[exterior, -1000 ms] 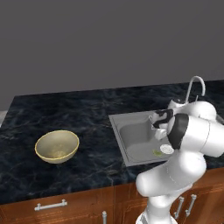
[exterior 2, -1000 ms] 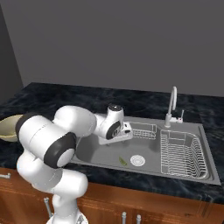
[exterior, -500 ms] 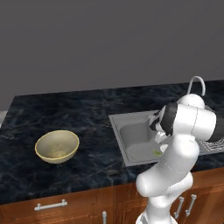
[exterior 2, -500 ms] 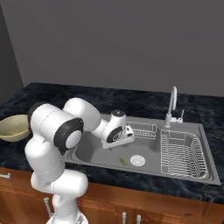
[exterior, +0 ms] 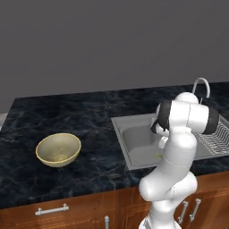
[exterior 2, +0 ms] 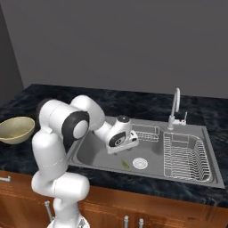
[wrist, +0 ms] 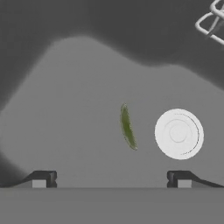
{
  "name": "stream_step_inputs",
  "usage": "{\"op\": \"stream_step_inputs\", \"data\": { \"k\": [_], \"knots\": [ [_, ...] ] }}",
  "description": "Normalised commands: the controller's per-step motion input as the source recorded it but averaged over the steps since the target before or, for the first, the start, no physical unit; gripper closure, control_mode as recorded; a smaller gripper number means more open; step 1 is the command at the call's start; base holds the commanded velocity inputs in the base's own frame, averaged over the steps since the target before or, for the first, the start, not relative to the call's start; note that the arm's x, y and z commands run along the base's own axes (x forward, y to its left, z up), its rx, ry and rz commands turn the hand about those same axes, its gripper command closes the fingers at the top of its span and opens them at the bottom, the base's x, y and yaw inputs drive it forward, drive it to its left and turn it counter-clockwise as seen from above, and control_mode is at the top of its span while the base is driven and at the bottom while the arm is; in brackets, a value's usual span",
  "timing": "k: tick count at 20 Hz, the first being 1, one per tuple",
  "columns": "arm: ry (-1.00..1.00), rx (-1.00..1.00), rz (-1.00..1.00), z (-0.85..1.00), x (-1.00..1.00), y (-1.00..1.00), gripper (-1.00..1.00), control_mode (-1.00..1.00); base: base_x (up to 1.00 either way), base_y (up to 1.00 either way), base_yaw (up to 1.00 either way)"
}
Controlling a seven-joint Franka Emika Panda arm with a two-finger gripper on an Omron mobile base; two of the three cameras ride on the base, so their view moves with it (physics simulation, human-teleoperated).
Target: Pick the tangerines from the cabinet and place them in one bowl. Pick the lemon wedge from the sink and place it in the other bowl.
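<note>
Your gripper (wrist: pixel 111 178) is hanging over the sink (exterior 2: pixel 95 153) with its jaws spread wide, nothing between them. In the hand view the lemon wedge (wrist: pixel 127 127) lies on the basin floor at about 12 o'clock from the fingertips, with the round drain (wrist: pixel 178 133) just beside it at 3 o'clock. The tan-yellow bowl (exterior: pixel 58 149) sits on the counter (exterior: pixel 67 116), well apart from the sink.

Matt steel sink (exterior 2: pixel 89 153) — glossy dark marble counter (exterior: pixel 89 112), wooden drawers (exterior: pixel 67 210).
</note>
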Motion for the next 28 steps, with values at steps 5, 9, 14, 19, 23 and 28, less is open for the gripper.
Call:
{"op": "stream_step_inputs", "data": {
  "k": [5,9,14,19,23,28],
  "knots": [
    [0.02,0.00,0.03,-0.18,0.17,-0.01,-1.00,-1.00,0.00,0.00,0.00],
    [0.03,0.00,0.03,-0.16,0.19,-0.03,-1.00,-1.00,0.00,0.00,0.00],
    [0.02,0.00,0.02,-0.13,0.20,-0.06,-1.00,-1.00,0.00,0.00,0.00],
    [0.00,0.00,0.01,-0.16,0.10,-0.07,-1.00,-1.00,0.00,0.00,0.00],
    [0.00,0.00,0.00,-0.21,0.16,-0.02,-1.00,-1.00,0.00,0.00,0.00],
    [0.00,0.00,0.00,-0.16,0.21,0.00,-1.00,-1.00,0.00,0.00,0.00]
  ]
}}
